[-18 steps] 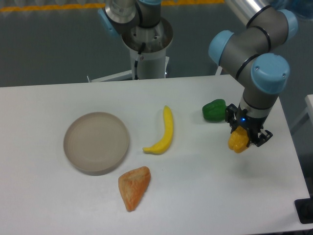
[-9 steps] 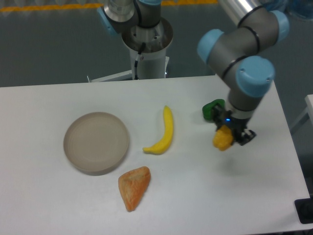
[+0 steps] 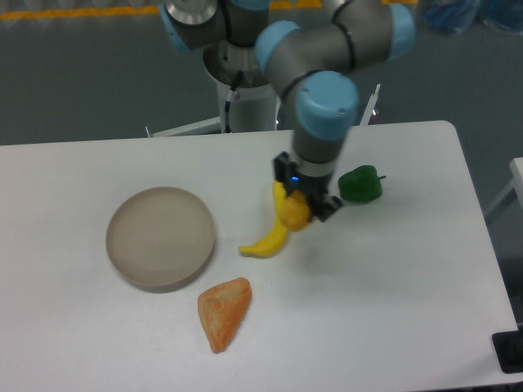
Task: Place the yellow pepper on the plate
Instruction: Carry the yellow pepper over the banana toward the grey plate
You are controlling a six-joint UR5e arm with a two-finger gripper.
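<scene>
One pincer carried yellow pepper leftward; now over banana.

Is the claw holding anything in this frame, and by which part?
Yes: the claw is shut on the yellow pepper, gripping its upper part. The pepper hangs below the fingers, in front of the banana.

Two peppers, one banana, one plate, one orange wedge.

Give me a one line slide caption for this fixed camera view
Gripper carries the yellow pepper above the banana, heading toward the empty plate.
</scene>
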